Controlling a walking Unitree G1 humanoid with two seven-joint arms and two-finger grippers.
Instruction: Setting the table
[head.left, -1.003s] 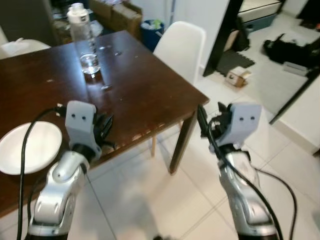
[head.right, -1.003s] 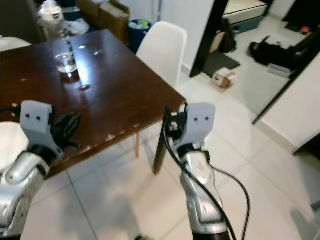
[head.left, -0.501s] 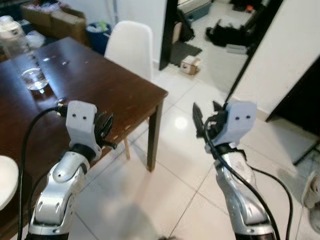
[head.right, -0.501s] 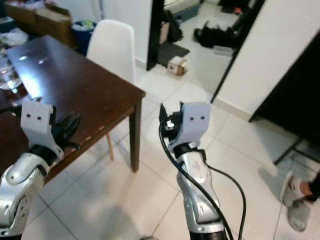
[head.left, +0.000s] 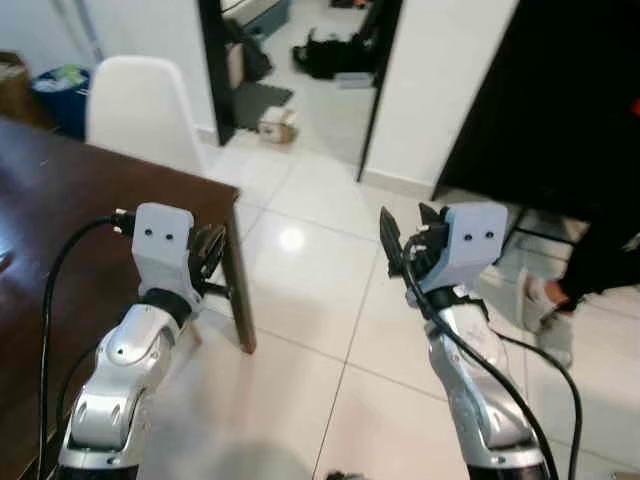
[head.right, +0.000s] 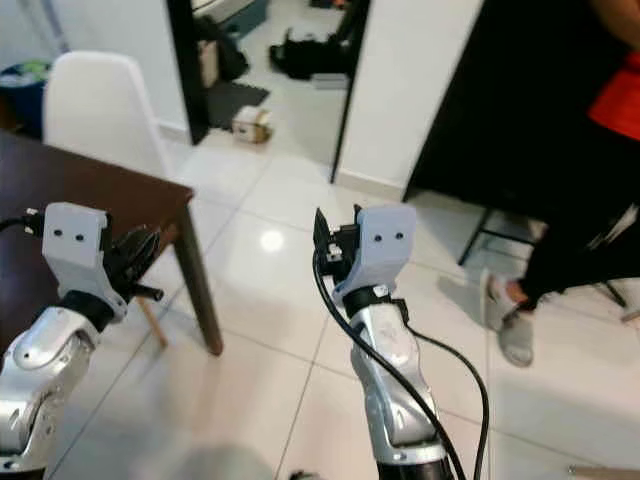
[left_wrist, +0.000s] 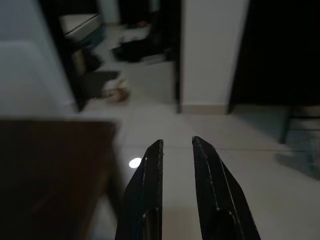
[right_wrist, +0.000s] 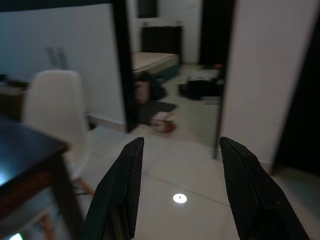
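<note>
Dark wood surface (head.left: 60, 200) at 9 o'clock, white chair (head.left: 135, 105) at 11; left gripper (left_wrist: 177, 150) over its corner, fingers nearly closed, empty; right gripper (right_wrist: 180, 165) above floor tiles (head.left: 330, 290), fingers apart, empty; person's leg (head.right: 560, 240) at 3 o'clock

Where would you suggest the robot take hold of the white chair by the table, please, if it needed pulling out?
Probably the top edge of the white chair's backrest, approached from the open floor side with the right gripper, whose fingers stand open. The shell's rim looks thin and exposed, while the dark table hides the seat.
</note>
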